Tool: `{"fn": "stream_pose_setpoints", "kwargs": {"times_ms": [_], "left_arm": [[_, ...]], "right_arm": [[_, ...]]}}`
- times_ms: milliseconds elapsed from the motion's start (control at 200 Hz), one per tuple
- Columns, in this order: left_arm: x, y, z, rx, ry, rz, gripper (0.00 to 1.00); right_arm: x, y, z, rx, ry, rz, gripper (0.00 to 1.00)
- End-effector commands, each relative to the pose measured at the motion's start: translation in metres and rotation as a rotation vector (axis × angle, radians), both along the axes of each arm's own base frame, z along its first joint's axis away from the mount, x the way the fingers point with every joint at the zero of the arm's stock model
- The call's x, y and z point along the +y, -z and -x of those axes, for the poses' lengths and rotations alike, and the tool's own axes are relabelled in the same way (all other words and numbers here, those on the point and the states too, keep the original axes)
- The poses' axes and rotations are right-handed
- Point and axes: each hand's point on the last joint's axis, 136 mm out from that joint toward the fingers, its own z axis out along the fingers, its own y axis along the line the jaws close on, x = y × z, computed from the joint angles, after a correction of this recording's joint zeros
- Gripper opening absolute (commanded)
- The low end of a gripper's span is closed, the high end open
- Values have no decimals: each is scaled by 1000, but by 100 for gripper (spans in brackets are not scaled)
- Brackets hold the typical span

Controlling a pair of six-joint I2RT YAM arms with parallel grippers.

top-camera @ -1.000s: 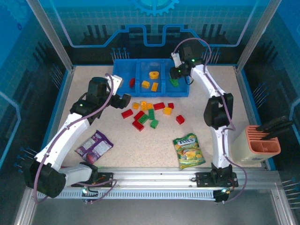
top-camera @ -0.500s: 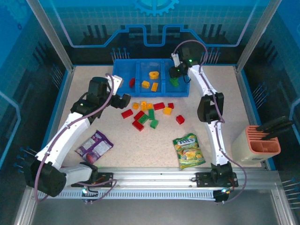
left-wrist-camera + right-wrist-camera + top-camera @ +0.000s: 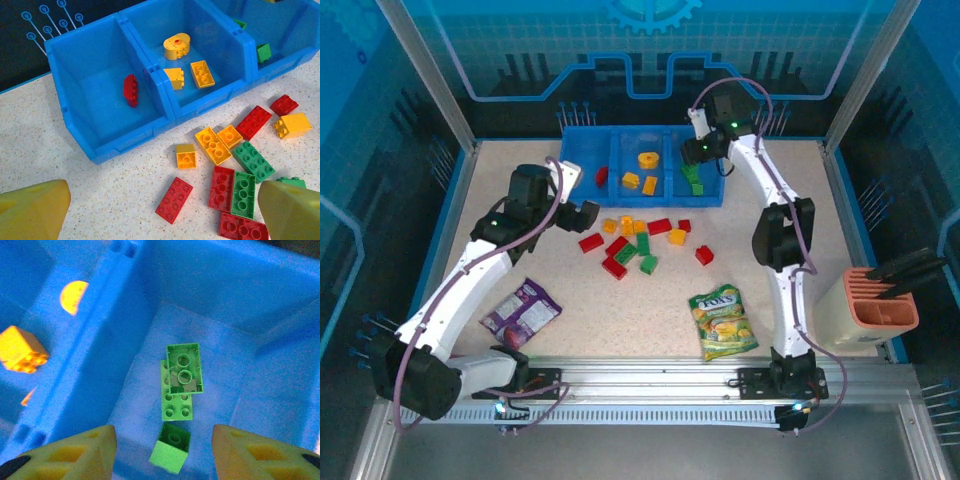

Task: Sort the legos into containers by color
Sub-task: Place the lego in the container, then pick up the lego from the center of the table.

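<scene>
From above, we see the blue plastic tray with three square compartments at the far side of the speckled counter. The right arm's fingers hang over its right compartment, and the left arm's fingers sit near the tray's left front corner. A scatter of red, yellow-orange and green toy bricks lies on the counter just in front of the tray. Nearer the arm bases lie a green-yellow snack bag and a purple snack packet, and a beige-and-salmon slotted holder stands at the right edge. From the left wrist, we see the left arm's fingers spread wide with nothing between them, above the scatter. The tray's left compartment holds one red brick. The middle one holds three yellow-orange bricks, one of them round. Green pieces show in the right compartment. From the right wrist, we see the right arm's fingers about half open and empty, above the right compartment. There an upturned green brick overlaps a second green brick; we cannot tell whether it rests on it. A small green block lies nearer the fingers.
</scene>
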Motion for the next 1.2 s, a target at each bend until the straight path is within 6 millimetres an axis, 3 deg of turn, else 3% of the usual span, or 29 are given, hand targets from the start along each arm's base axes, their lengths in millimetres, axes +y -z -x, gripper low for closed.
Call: {"fn": "stream_pose_setpoints", "kwargs": {"times_ms": [0, 250, 505, 665, 846, 1196], "left_arm": [[1, -19, 3, -29, -1, 40, 97], [13, -9, 0, 14, -49, -30, 98], [6, -11, -2, 16, -29, 6, 99], [4, -7, -1, 25, -19, 14, 99], [5, -8, 1, 20, -17, 10, 99], [6, -4, 1, 25, -17, -4, 99]], "right_arm": [[16, -20, 34, 11, -31, -30, 54], [25, 6, 109, 159, 140, -166, 75], [39, 54, 160, 307, 269, -137, 78], [43, 80, 172, 366, 310, -118, 80], [52, 103, 171, 409, 318, -113, 79], [57, 127, 166, 429, 321, -83, 77]]}}
